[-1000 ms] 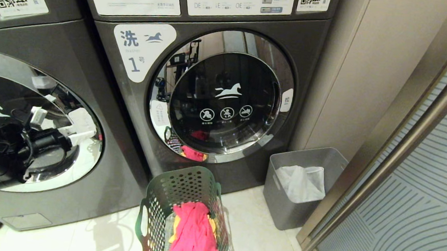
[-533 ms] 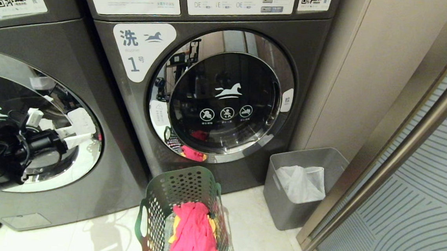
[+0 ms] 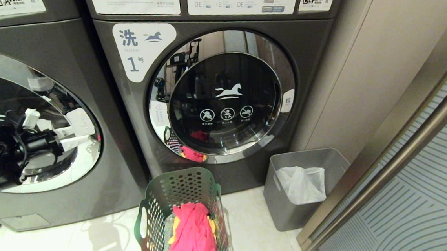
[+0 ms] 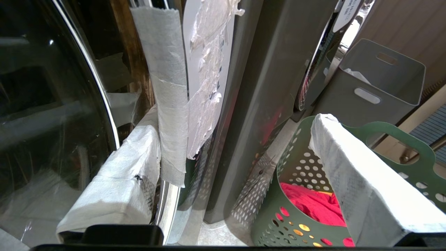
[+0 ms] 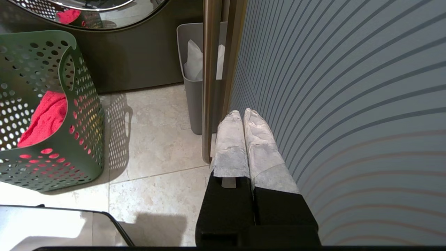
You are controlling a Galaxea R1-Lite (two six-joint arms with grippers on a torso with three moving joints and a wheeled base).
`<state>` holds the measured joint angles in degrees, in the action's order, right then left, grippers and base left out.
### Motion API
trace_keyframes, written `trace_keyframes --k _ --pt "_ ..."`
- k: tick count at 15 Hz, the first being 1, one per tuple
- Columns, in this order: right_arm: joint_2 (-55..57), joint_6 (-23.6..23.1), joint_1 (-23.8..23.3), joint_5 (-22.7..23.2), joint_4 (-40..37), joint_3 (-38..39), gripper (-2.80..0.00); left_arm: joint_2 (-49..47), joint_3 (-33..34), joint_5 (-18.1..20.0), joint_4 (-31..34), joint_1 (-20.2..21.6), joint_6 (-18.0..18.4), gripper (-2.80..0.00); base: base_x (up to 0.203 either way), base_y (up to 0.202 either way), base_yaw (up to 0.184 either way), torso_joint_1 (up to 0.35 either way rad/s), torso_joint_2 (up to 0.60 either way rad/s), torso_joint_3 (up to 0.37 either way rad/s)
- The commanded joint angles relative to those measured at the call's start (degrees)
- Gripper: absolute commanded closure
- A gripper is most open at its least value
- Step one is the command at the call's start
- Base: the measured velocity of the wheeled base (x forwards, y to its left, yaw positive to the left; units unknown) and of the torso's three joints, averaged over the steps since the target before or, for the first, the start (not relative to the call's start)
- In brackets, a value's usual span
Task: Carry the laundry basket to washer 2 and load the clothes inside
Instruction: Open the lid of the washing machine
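Washer 2 (image 3: pixel 48 46) is the dark grey machine left of the one labelled 1; its door is shut and its number label is out of view. My left gripper (image 3: pixel 61 132) hangs open in front of that door's right edge. In the left wrist view one taped finger (image 4: pixel 118 188) lies by the chrome door ring, beside a tape-wrapped strip (image 4: pixel 170 104). The other finger (image 4: pixel 366 188) is over the laundry basket (image 4: pixel 278 223). The green basket (image 3: pixel 182 177) stands on the floor in front of washer 1, holding a pink-red garment (image 3: pixel 194 237) and a yellow-orange one (image 3: pixel 212 225). My right gripper (image 5: pixel 242 113) is shut and parked.
Washer 1 (image 3: pixel 225 102) stands straight ahead with its door shut. A grey bin (image 3: pixel 280 208) with a white sheet (image 3: pixel 302 184) sits to its right. A striped glass door with a metal bar (image 3: pixel 403 146) closes off the right side, close to my right gripper.
My left gripper has turned a little at the wrist and shifted slightly leftward in front of the door. The basket, the clothes and the right gripper have not moved.
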<state>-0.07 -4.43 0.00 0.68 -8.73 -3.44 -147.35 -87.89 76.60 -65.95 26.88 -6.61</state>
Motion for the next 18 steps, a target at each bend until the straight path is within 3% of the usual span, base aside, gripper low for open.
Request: trace_keyframes --k 1,8,13,18 --pt "-0.01 -0.06 0.00 0.02 -0.06 0.01 0.00 0.03 0.35 2.35 -0.37 -0.95 -0.08 -2.80 0.000 0.000 0.000 0.000 0.00 0.000" --pt "-0.01 -0.06 0.00 0.02 -0.06 0.01 0.00 0.39 2.83 7.23 -2.73 -2.18 -0.11 -2.80 0.000 0.000 0.000 0.000 0.00 0.000" --pt "-0.01 -0.06 0.00 0.02 -0.06 0.01 0.00 1.22 6.75 7.56 -6.52 -2.57 -2.15 -2.80 0.000 0.000 0.000 0.000 0.00 0.000" --pt "-0.01 -0.06 0.00 0.02 -0.06 0.01 0.00 0.92 8.86 7.23 -19.69 -2.62 -14.26 -2.80 0.000 0.000 0.000 0.000 0.00 0.000"
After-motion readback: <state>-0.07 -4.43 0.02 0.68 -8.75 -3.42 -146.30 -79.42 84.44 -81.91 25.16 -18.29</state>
